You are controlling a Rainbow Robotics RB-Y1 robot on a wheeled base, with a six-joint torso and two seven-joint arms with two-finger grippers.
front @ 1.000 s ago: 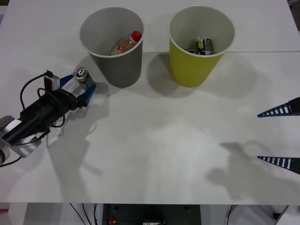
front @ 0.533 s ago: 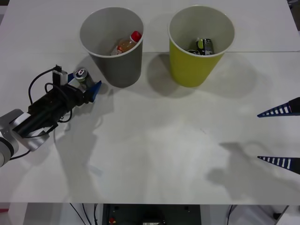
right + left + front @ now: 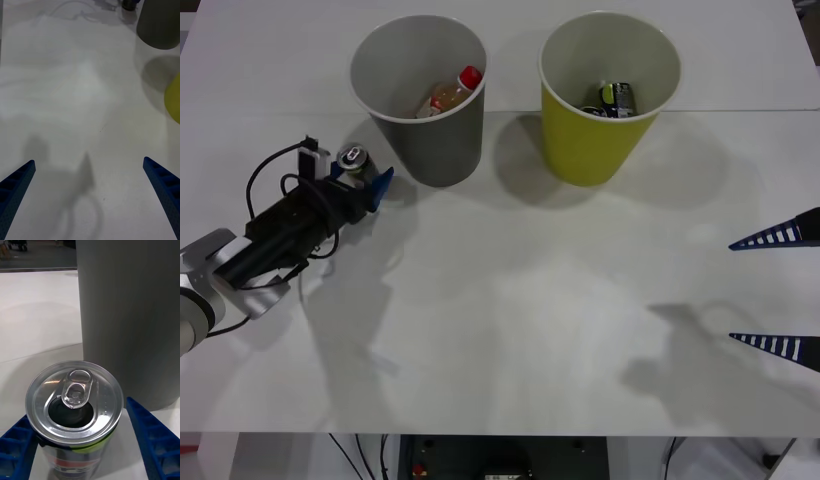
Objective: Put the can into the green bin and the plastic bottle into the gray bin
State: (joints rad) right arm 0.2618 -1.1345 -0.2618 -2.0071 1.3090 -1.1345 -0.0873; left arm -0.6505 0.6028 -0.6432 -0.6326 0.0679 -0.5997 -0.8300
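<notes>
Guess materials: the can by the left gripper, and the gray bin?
Can: metal, likely aluminium; shiny brushed silver top with pull tab, opening already punched, printed side. Gray bin: matte, smooth tapered wall, pale inside, thin rolled rim; looks like paper or plastic, can't tell which.

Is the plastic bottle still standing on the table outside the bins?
No: in the front view the plastic bottle, with its red cap, lies tilted inside the gray bin.

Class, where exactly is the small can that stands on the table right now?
In the front view the can stands upright on the table's left side, beside the gray bin, between the left end effector's fingers.
</notes>
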